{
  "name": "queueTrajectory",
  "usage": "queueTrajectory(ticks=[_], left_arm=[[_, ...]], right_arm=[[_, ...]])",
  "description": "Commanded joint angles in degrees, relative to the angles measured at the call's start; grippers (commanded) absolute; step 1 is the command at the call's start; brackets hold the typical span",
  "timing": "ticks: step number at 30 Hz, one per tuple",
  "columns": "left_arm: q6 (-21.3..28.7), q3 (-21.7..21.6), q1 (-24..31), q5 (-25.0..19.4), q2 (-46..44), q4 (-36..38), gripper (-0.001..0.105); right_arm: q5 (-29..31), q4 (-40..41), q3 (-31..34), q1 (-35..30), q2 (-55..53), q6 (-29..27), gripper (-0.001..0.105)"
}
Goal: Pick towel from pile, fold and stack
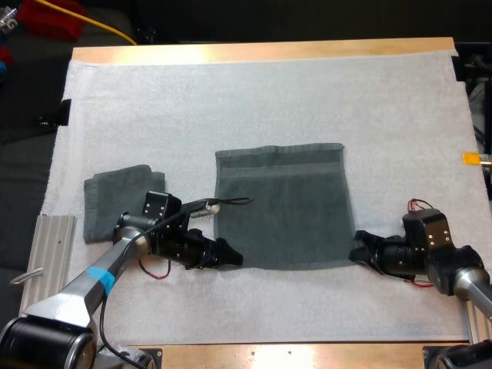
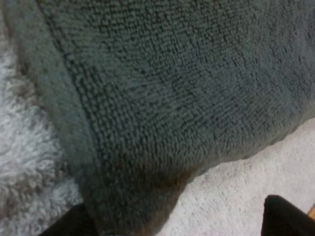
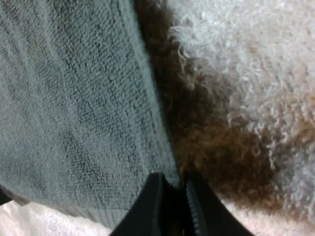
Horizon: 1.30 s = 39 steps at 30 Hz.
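- The spread towel [image 1: 280,207] lies flat in the middle of the mat [image 1: 269,100]. The folded towel [image 1: 115,200] sits well apart to its left, and we judge it starts the stack.
- Our left hand [image 1: 229,257] is at the near left corner, its fingers apart astride it and not yet pinching.
- Our right hand [image 1: 359,250] is at the near right corner, its fingers [image 3: 152,206] nipped on the hem.
- We judge both near corners are being taken so the fold can go away from us.

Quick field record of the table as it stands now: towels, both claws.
spread towel: flat, mid-mat
folded towel: to its left, apart from it
left claw: open, at the spread towel's near left corner
right claw: shut on the spread towel's near right corner
white mat: under both towels
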Motion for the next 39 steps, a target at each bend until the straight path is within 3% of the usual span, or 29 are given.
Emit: queueTrajectory(ticks=[1,6,11,16,22,28,39], left_arm=[[0.0,0.6,-0.5,0.0,1.1,-0.7,0.067],[0.0,0.6,-0.5,-0.1,1.1,-0.5,0.059],[0.0,0.6,-0.5,-2.4,1.1,0.5,0.026],[0.6,0.6,-0.5,-2.3,1.1,2.0,0.0],[5.3,0.6,-0.5,-2.8,0.6,7.4,0.0],[7.0,0.4,-1.4,-4.0,-4.4,11.6,0.0],[7.0,-3.4,-13.6,-13.8,-12.6,20.0,0.0]], right_arm=[[0.0,0.5,0.2,0.0,-0.4,-0.7,0.0],[0.0,0.5,0.2,0.0,-0.4,-0.7,0.0],[0.0,0.5,0.2,0.0,-0.4,-0.7,0.0],[-0.5,0.5,0.2,0.0,-0.4,-0.7,0.0],[-0.8,0.6,0.2,0.0,-2.3,-0.7,0.0],[-0.8,4.8,0.2,0.0,-8.0,-0.6,0.001],[-2.7,15.4,0.2,2.9,-17.4,-0.5,0.001]])
